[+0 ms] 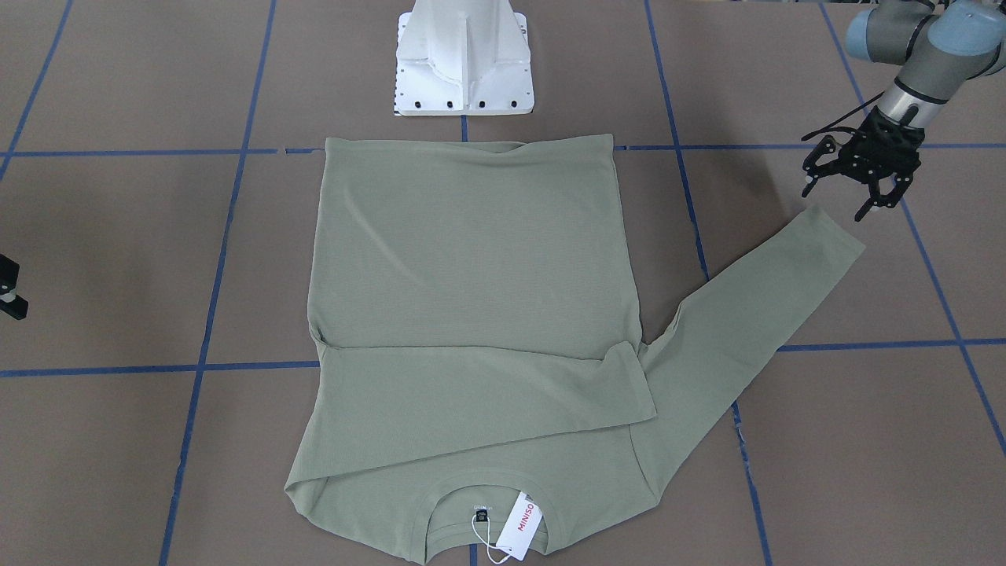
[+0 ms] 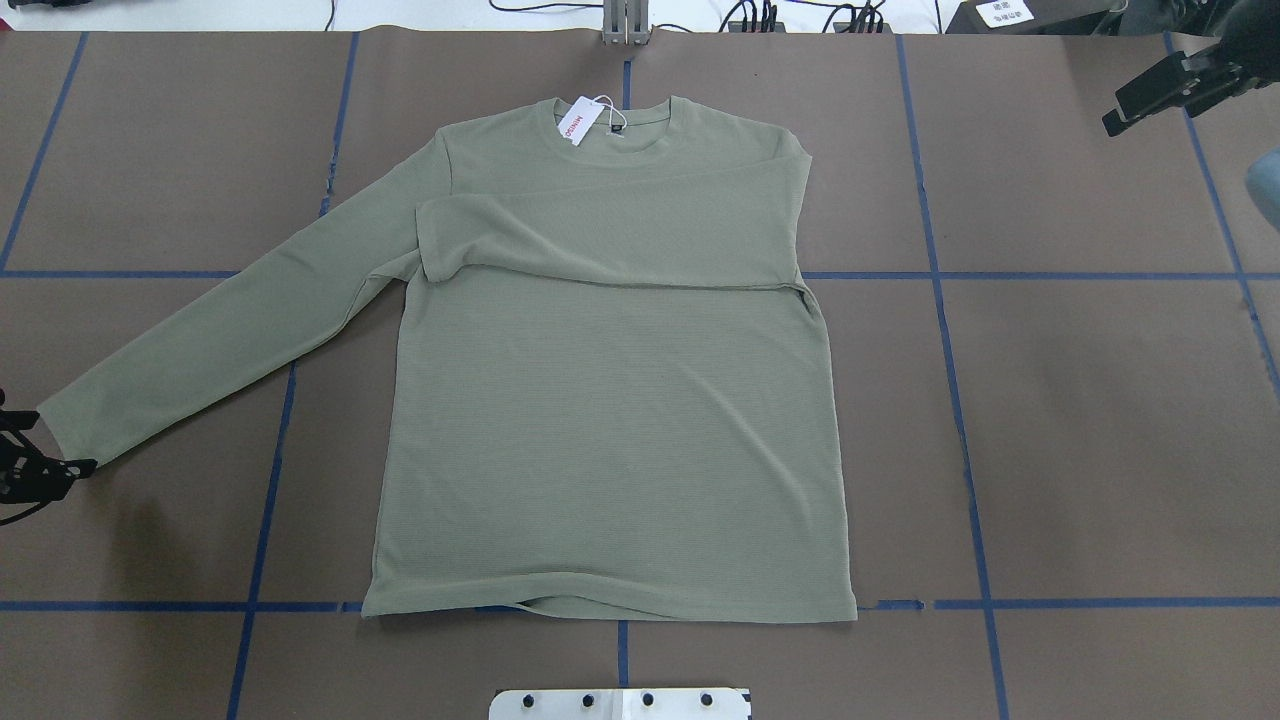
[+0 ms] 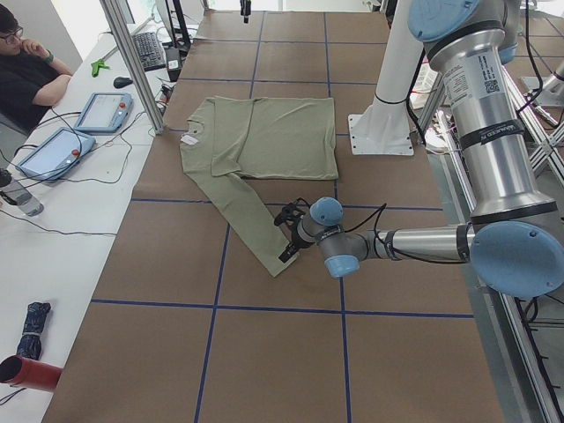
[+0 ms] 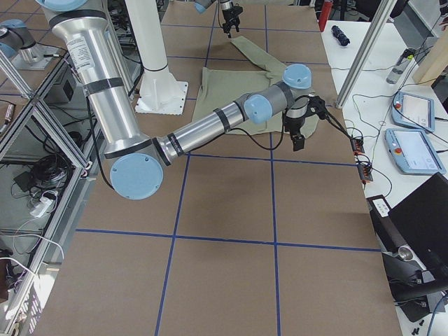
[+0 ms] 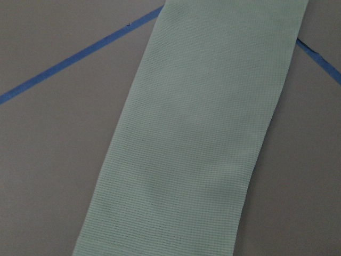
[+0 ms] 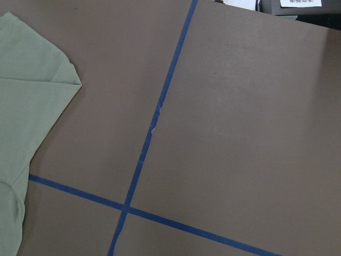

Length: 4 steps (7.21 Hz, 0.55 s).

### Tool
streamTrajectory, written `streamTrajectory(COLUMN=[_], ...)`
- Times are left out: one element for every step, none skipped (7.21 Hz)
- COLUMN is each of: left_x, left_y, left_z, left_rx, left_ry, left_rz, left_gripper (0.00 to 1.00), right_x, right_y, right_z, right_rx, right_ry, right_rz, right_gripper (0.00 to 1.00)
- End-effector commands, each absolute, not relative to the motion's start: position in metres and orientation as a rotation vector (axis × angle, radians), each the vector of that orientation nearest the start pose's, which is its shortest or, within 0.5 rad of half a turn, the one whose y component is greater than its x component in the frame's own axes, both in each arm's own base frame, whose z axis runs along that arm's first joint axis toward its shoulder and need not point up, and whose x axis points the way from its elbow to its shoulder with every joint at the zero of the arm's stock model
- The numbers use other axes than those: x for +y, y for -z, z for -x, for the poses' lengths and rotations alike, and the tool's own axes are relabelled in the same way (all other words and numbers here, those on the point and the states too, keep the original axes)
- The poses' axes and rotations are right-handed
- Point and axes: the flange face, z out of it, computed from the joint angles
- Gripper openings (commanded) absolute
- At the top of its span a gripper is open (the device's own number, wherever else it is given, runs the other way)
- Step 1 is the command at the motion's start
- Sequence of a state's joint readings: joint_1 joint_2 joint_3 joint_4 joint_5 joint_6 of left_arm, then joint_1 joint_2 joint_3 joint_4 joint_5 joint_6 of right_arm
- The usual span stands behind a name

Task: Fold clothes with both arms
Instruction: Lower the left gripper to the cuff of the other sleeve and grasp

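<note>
The sage-green shirt (image 1: 471, 259) (image 2: 610, 420) lies flat on the brown table, collar away from the robot, with a white MINISO tag (image 1: 519, 525) at the neck. One sleeve is folded across the chest (image 2: 610, 240). The other sleeve (image 1: 747, 314) (image 5: 197, 144) stretches out flat toward my left side. My left gripper (image 1: 835, 203) (image 2: 55, 440) (image 3: 289, 238) hovers open just beyond that sleeve's cuff, holding nothing. My right gripper (image 2: 1170, 90) (image 4: 299, 133) hangs above bare table off the shirt's folded shoulder (image 6: 32, 96), fingers apart and empty.
The white pedestal base (image 1: 464, 71) stands just behind the shirt's hem. Blue tape lines (image 6: 149, 133) grid the table. A side bench with tablets (image 3: 97, 110) and a seated person (image 3: 26, 75) runs along the far edge.
</note>
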State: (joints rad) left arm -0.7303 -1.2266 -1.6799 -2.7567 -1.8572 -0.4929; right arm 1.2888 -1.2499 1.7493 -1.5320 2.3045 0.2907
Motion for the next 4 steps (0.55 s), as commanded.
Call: streamTrajectory(left_x=[-0.3215, -0.3211, -0.3206, -0.3195], left_y=[-0.6399, -0.6416, -0.6439, -0.6447], left_z=[-0.2194, -0.2196, -0.2198, -0.2212], left_rx=[0.758, 0.755, 0.753, 0.753], left_ry=[-0.472, -0.472, -0.473, -0.479], left_rz=[-0.587, -0.585, -0.581, -0.578], left_gripper=[0.92, 0.79, 0.65, 0.63], right_x=[-0.5911, -0.5907, -0.5907, -0.5909], right_y=[-0.3971, -0.3979, -0.3979, -0.398], right_z=[0.0991, 0.099, 0.099, 0.0988], right_rx=[-0.827, -0.827, -0.827, -0.824], right_ry=[0.188, 0.188, 0.188, 0.187], right_rz=[-0.291, -0.291, -0.291, -0.292], right_gripper=[1.0, 1.0, 1.0, 1.0])
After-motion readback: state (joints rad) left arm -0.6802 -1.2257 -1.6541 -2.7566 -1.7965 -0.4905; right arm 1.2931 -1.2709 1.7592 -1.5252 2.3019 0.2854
